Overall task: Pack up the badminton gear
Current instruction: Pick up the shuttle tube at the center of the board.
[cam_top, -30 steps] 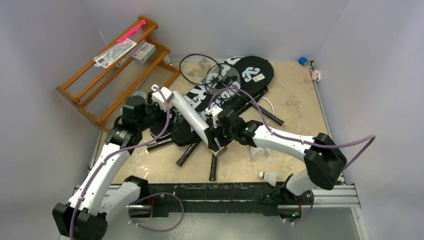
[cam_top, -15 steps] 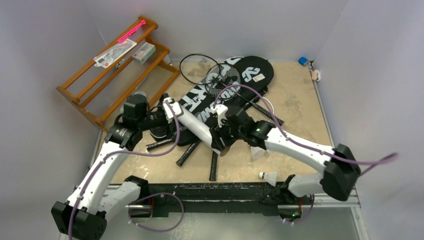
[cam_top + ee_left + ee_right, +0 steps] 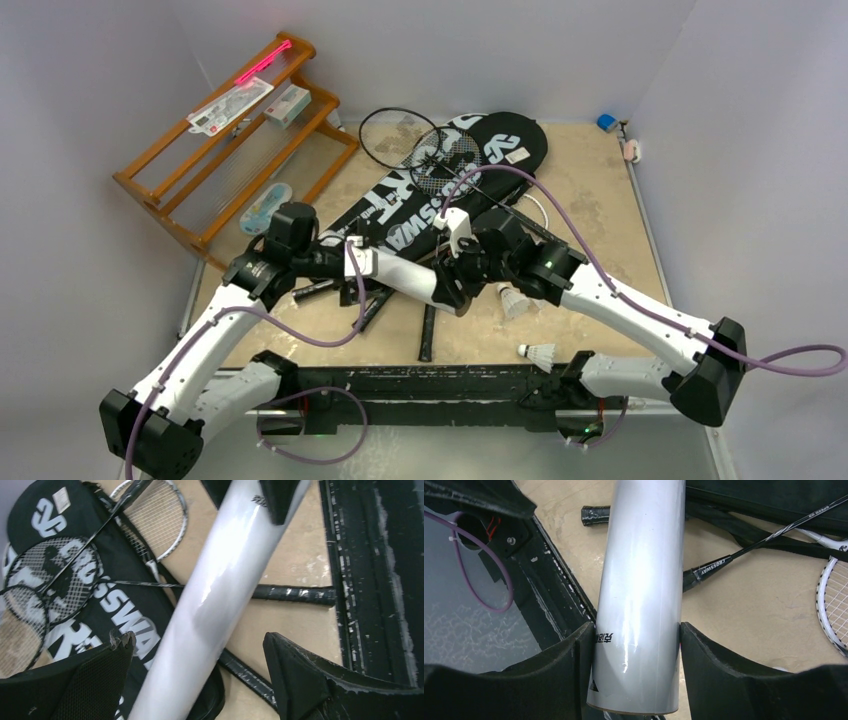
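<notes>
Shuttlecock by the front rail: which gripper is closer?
Right. The right gripper holds the white tube just up-left of the shuttlecock; the left gripper is farther left.

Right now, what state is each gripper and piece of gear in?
white tube, gripped near one end.
right gripper, jaws shut on the white tube.
left gripper, jaws open astride the tube.
shuttlecocks, three loose on the table.
rackets, lying uncased.
covers, lying flat.

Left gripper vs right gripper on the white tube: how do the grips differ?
Right gripper jaws press both sides of the white tube; left gripper jaws straddle it with a gap on one side. Right gripper sits at one tube end; left gripper toward the other. Both enclose the same tube.
</notes>
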Controlling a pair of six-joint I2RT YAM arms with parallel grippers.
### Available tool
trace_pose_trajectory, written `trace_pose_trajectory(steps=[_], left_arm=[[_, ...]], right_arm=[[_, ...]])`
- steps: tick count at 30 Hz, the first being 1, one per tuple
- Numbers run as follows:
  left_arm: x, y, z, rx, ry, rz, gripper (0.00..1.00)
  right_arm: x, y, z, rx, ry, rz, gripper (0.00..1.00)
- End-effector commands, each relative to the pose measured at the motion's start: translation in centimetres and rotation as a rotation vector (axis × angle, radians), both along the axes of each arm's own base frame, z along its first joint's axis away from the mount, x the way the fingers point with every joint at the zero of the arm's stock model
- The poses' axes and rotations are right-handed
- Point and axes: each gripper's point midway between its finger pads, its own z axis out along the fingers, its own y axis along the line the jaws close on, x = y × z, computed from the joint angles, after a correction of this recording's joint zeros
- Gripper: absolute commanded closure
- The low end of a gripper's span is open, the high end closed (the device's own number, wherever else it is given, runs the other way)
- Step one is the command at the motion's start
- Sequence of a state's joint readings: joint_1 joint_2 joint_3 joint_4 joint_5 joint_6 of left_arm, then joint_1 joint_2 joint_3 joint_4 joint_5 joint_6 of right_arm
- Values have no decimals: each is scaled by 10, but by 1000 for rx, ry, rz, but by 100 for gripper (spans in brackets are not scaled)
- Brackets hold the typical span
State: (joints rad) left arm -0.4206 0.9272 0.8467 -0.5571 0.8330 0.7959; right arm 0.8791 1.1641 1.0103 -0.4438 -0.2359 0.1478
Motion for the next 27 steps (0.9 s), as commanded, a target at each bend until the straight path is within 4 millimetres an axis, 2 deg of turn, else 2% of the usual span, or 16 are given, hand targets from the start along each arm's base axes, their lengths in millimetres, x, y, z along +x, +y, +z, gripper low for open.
trace_pose_trajectory(steps=[1,5,12,15,22,27], left_arm=[[-28,-10,0,-61,55,-110,2],[-8,-5,-22,-1,73,9,1],[8,-7,-49,79,133,46,0],[9,-7,-58,110,169,38,0],[1,-13,-60,81,187,-2,3],[-14,-23,-45,-2,186,-97,1]], right_arm=[[-5,1,6,18,-3,28,48],[-11,5,19,68,-9,57,49],[-22,9,35,130,-1,110,49],[-25,12,39,151,1,124,49],[-21,20,49,178,-5,132,50],[-19,28,58,213,-10,143,50]])
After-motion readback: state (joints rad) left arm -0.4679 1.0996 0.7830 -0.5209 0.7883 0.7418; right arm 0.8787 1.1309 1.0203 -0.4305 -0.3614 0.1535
